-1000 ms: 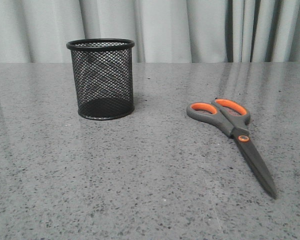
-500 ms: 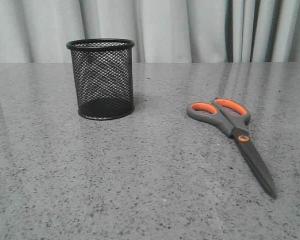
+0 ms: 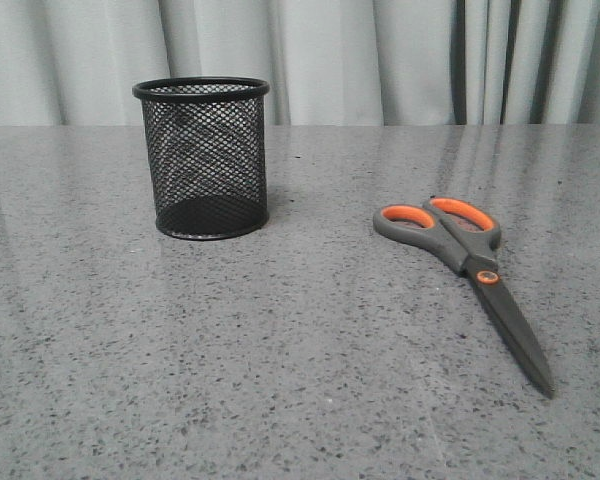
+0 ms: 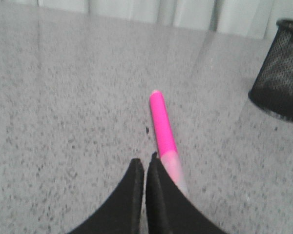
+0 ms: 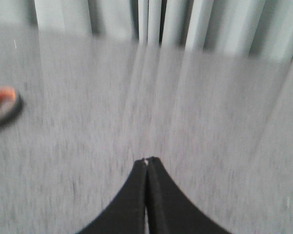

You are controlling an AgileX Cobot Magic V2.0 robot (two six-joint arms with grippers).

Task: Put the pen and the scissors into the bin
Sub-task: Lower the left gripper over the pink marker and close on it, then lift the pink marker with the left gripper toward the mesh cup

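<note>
With both arms' jaws sitting closed and empty, the left gripper point(image 4: 145, 168) is needing to open and straddle the pen point(image 4: 162, 127) lying mid-frame on the tabletop point(image 4: 63, 97), the bin point(image 4: 281, 73) waiting upper right.

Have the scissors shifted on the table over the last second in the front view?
No. The scissors lie in the same spot to the right of the bin, handles toward the curtain and blades pointing toward the camera, just as in both earlier pictures.
</note>
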